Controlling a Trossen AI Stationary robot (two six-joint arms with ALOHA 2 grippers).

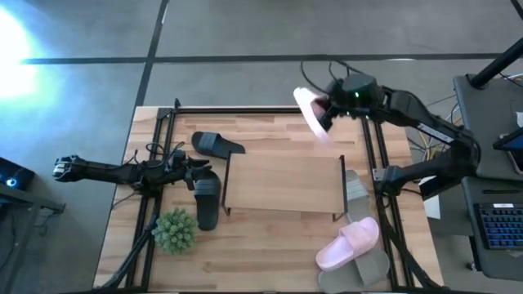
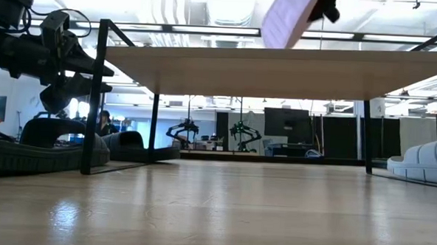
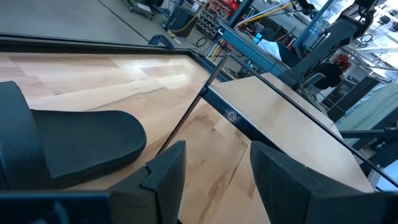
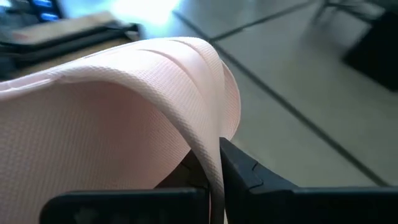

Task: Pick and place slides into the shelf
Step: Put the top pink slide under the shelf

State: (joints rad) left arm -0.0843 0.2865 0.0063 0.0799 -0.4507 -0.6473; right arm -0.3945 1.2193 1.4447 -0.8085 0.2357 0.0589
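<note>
My right gripper (image 1: 325, 110) is raised over the table's far right part, beyond the shelf (image 1: 284, 184), and is shut on a pale pink slide (image 1: 310, 114). That slide shows tilted at the top of the low view (image 2: 291, 18). The second pink slide (image 1: 350, 243) lies on the table near the right front, across a grey-beige slide (image 1: 374, 265). Another grey-beige slide (image 1: 355, 188) lies at the shelf's right end. My left gripper (image 1: 204, 169) hovers open between two black slides (image 1: 216, 144) (image 1: 207, 200), touching neither. One black slide (image 3: 68, 143) lies just beside its fingers. My right gripper pinches the pink slide's strap at its edge (image 4: 208, 158) between the two fingers, one finger (image 4: 249, 177) outside the arch and one under it. The slide is lifted clear of table and shelf, tilted, with its sole slanting down (image 2: 285, 29).
A small green plant (image 1: 174, 230) stands at the table's near left. Thin dark frame bars (image 1: 155, 163) run along the table's left and right sides. The shelf's plywood top (image 3: 280, 124) is bare. A person sits in the room beyond (image 3: 339, 65).
</note>
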